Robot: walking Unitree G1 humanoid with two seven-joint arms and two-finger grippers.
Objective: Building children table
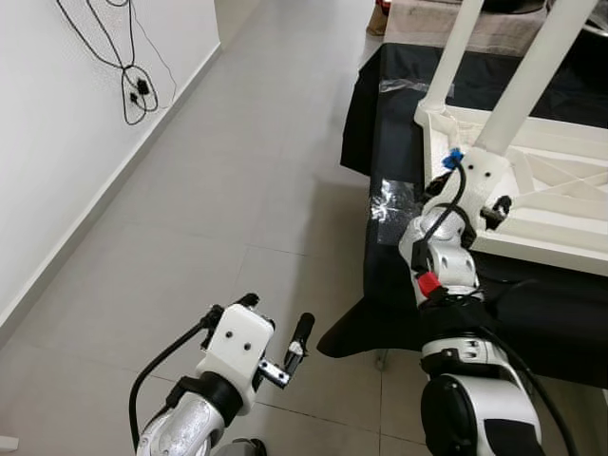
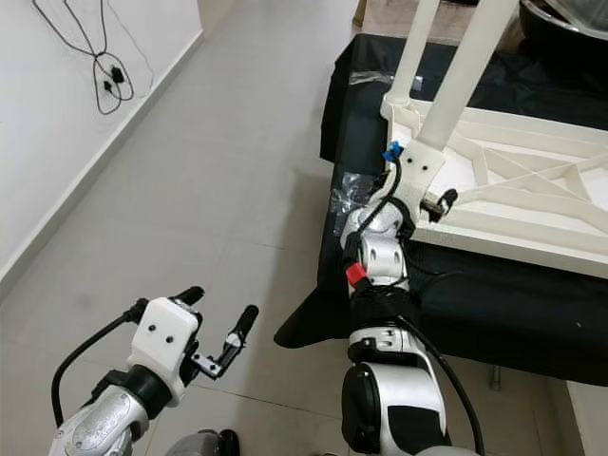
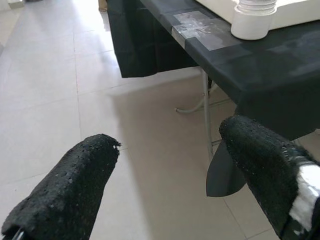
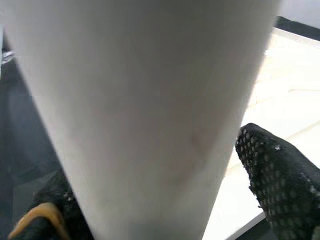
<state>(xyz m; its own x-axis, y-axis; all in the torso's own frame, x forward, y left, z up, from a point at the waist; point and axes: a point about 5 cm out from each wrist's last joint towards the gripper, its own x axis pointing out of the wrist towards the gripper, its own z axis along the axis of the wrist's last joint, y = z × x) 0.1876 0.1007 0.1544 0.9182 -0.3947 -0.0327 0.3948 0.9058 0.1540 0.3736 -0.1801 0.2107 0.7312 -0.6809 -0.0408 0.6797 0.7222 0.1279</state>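
Observation:
A white children's table top (image 1: pixel 560 204) lies upside down on a table draped in black cloth (image 1: pixel 399 114). Two white legs stand up from it: a nearer leg (image 1: pixel 527 81) and a farther leg (image 1: pixel 456 47) at the corner behind. My right gripper (image 1: pixel 470 195) is at the foot of the nearer leg, one black finger on each side. In the right wrist view that leg (image 4: pixel 150 100) sits between the fingers (image 4: pixel 280 180), which stand open around it. My left gripper (image 1: pixel 277 313) hangs open over the floor, left of the table, holding nothing.
A white wall runs along the left with black cables (image 1: pixel 133 85) hanging from it. Pale tile floor (image 1: pixel 237 161) spreads between wall and table. A patch of clear tape (image 1: pixel 391 201) sits on the cloth's near corner. A thin metal table leg (image 3: pixel 206 115) stands under the cloth.

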